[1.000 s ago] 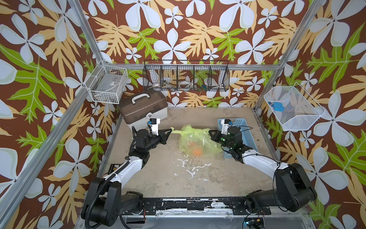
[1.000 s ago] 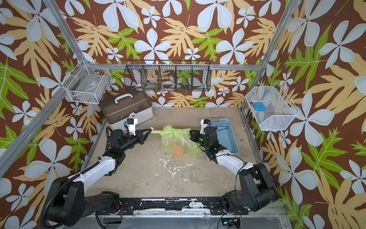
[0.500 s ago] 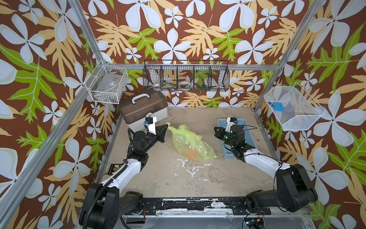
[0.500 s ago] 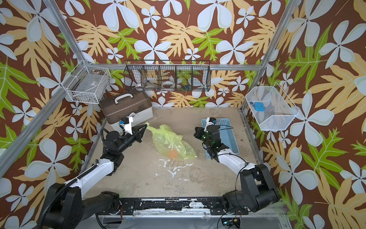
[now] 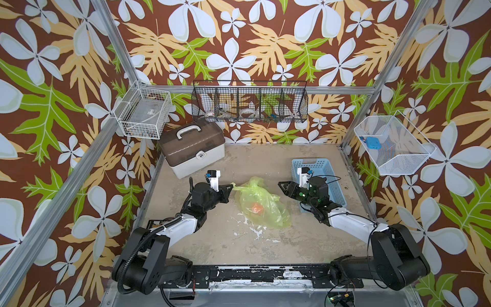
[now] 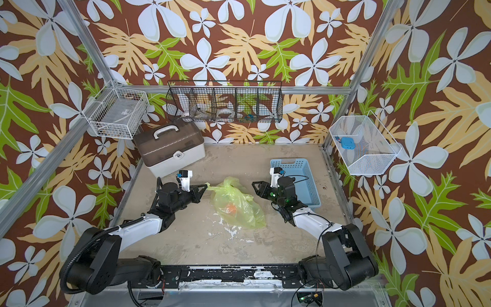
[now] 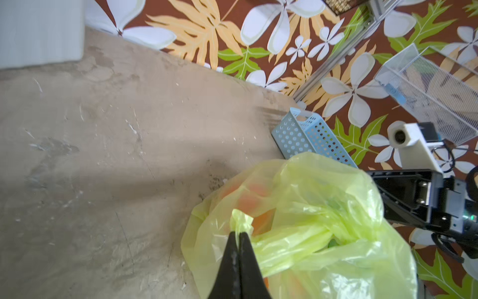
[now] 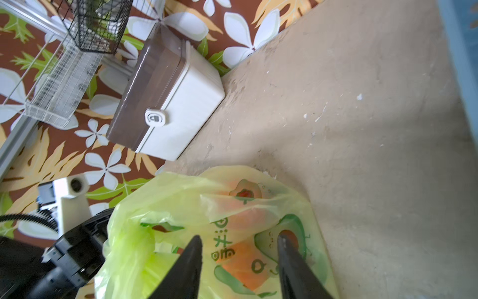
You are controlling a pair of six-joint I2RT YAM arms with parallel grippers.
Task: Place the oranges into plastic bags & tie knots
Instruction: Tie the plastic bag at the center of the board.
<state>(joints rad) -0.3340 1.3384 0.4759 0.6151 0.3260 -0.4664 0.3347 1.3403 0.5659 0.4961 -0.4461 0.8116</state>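
Left wrist view: the left gripper (image 7: 237, 234) is shown with its fingers (image 7: 227, 261) pressed together, and a twisted end of the plastic bag (image 7: 323, 225) is clamped between their tips.
Left gripper in the top views: its tip is seen at the bag's left end, where the film is drawn out into a thin point.
Right gripper (image 8: 239, 236): its fingers (image 8: 188, 264) are held apart with a clear gap, and nothing is gripped between them; the printed side of the bag is seen through that gap in the right wrist view. In both top views the tip is found just beside the bag's right side, with a strip of bare surface (image 5: 212, 239) showing between.
Plastic bag: laid crumpled near the middle of the surface, between the two grippers; it is yellow-green and see-through, and avocado pictures are printed on it.
Oranges (image 5: 255, 207): kept inside the bag and made out only as orange patches through the film; how many are there cannot be told for certain.
Basket (image 5: 328, 172): light blue with holes in its walls, set by the right edge of the surface, partly hidden by the right arm and apart from the bag.
Box (image 5: 191, 148): white with a brown lid and a handle, set at the far left corner of the surface, well apart from the bag.
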